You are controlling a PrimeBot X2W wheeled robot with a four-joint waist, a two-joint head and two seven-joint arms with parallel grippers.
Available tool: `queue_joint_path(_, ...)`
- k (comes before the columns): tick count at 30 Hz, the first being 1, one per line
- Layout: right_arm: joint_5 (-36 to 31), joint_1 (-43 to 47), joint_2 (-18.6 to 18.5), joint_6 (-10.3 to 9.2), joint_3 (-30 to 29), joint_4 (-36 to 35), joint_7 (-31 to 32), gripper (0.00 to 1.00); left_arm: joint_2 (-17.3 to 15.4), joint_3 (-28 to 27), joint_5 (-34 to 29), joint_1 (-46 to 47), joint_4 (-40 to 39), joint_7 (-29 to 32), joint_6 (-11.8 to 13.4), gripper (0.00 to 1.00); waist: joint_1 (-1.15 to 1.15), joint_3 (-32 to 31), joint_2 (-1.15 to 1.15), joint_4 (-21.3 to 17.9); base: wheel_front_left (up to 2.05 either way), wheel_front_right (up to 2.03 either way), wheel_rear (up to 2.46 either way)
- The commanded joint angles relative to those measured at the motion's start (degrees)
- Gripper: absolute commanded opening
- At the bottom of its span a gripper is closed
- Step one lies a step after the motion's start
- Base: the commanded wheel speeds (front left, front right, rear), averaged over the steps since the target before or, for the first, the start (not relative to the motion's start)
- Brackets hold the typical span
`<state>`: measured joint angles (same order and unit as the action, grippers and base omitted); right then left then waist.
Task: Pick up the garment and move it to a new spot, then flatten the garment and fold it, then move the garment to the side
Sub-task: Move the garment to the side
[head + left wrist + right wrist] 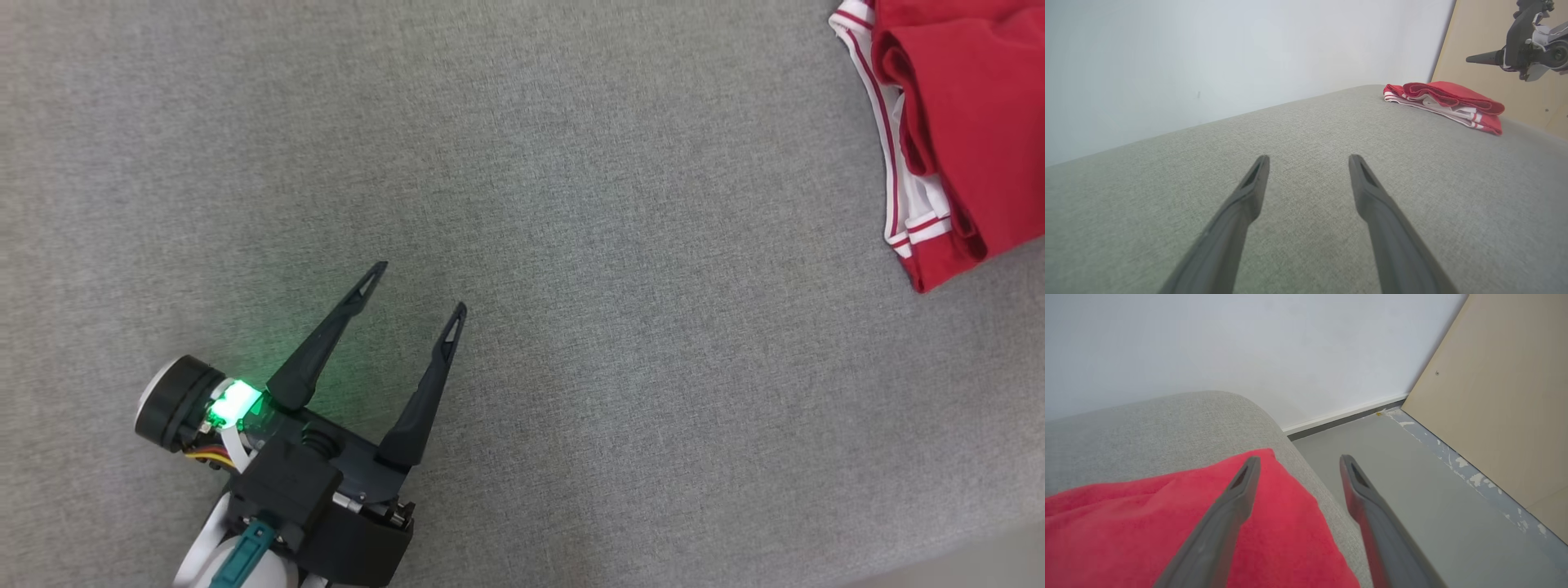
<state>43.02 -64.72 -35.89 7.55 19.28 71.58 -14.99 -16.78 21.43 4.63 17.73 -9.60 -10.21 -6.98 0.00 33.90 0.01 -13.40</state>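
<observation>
Where the grey fabric-covered surface (571, 245) reaches 2 o'clock in the head view, the red garment (955, 122) lies folded, its white striped trim facing 9 o'clock. The surface may be a mattress or a cushion; I cannot tell which.

Left end effector (421, 286): at 7 o'clock in the head view, fingers spread, nothing between them, well apart from the garment. Green light lit at its base. Its tips point toward 1 o'clock.

Left wrist view: garment (1449, 100) at 2 o'clock, near the far corner of the surface.

Right end effector (1300, 457): fingers spread and pinching nothing. One finger shows over the red cloth (1147, 522), the other over the grey floor (1412, 490) past the surface's edge. White wall (1249, 343) at 12 o'clock, beige panel (1515, 396) at 3 o'clock.
</observation>
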Motion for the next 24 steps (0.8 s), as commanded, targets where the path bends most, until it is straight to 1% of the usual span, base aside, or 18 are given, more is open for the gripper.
queue_joint_path(1,-1.19,-0.57,1.17,-0.14,-0.75,-0.37,-0.24,1.0,0.09,-0.02,0.27,0.22,0.17,-0.46,0.47,1.0,0.0,-0.75,-0.01,0.38,0.0,0.0,0.0)
queue_joint_path(2,-2.34,-0.27,1.77,-0.14,-1.43,-0.96,-0.17,1.0,0.36,-0.05,0.47,-0.04,0.41,-0.65,0.64,1.0,0.0,-1.2,-0.01,0.54,0.0,0.0,0.0)
queue_joint_path(3,-4.77,0.95,2.4,-0.14,-2.88,-3.23,-0.18,1.0,0.94,-0.14,0.84,-0.54,1.05,-1.18,1.12,1.0,0.0,-2.46,-0.01,1.01,0.0,0.0,0.0)
queue_joint_path(7,-8.64,5.2,5.28,-0.14,-6.07,-10.16,-0.18,1.0,2.24,-0.82,2.07,-1.63,2.76,-2.21,2.68,1.0,0.0,-5.54,-0.01,2.17,0.0,0.0,0.0)
queue_joint_path(10,-11.21,9.13,7.87,-0.14,-7.42,-13.98,-0.18,1.0,3.54,-1.82,3.71,-2.78,4.58,-2.9,4.08,1.0,0.0,-8.39,-0.01,3.33,0.0,0.0,0.0)
queue_joint_path(11,-11.83,10.27,8.81,-0.14,-7.46,-15.21,-0.18,1.0,4.25,-2.36,4.85,-3.22,5.2,-3.01,4.52,1.0,0.0,-9.27,-0.01,3.73,0.0,0.0,0.0)
queue_joint_path(12,-12.43,11.35,9.47,-0.14,-7.74,-16.41,-0.19,1.0,5.91,-3.29,7.41,-3.93,5.95,-3.23,4.69,1.0,0.0,-10.24,-0.01,4.19,0.0,0.0,0.0)
queue_joint_path(13,-13.23,12.56,10.16,-0.14,-7.83,-17.55,-0.18,1.0,6.59,-4.19,9.04,-4.3,6.65,-3.44,4.83,1.0,0.0,-11.17,-0.01,4.62,0.0,0.0,0.0)
queue_joint_path(15,-14.26,15.16,11.96,-0.14,-7.56,-19.76,-0.18,1.0,6.84,-5.58,10.77,-4.93,7.92,-3.71,5.24,1.0,0.0,-13.09,-0.01,5.48,0.0,0.0,0.0)
queue_joint_path(17,-15.36,17.49,13.78,-0.14,-6.89,-21.86,-0.18,1.0,7.43,-6.44,11.33,-5.54,9.01,-4.05,5.89,1.0,0.0,-14.78,-0.01,6.37,0.0,0.0,0.0)
queue_joint_path(24,-19.34,25.67,18.51,-0.14,-7.45,-28.64,-0.19,1.0,9.23,-9.15,13.31,-7.97,12.64,-4.72,8.06,1.0,0.0,-20.3,-0.01,9.25,0.0,0.0,0.0)
